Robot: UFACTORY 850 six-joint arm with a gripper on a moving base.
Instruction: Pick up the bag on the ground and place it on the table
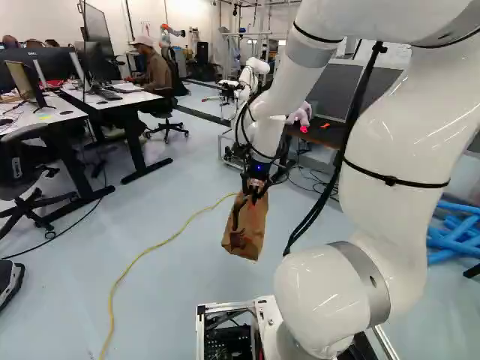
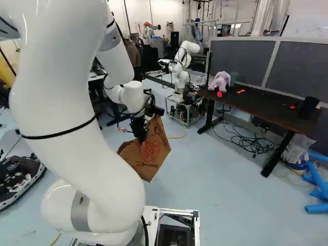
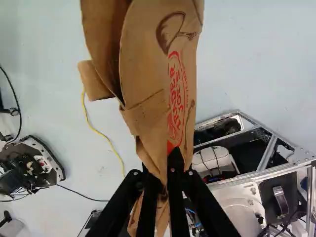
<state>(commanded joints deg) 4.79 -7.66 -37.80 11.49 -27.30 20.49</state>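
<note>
The brown paper bag hangs from my gripper (image 2: pixel 139 127), clear of the floor, its printed side showing in the right base view (image 2: pixel 148 151). In the left base view the same bag (image 1: pixel 245 229) dangles below the gripper (image 1: pixel 255 187). Seen from the wrist, both black fingers of the gripper (image 3: pixel 165 182) pinch the crumpled part of the bag (image 3: pixel 158 94), and the rest spreads ahead of them. The dark table (image 2: pixel 256 106) stands to the right of the bag in the right base view, apart from it.
On the table are a pink plush toy (image 2: pixel 220 82) and a black container (image 2: pixel 308 106) at its edge. Another robot (image 2: pixel 183 64) stands beyond. A yellow cable (image 1: pixel 150 247) crosses the floor. Blue tubes (image 2: pixel 320 179) lie by the table. Desks stand at the left of the left base view.
</note>
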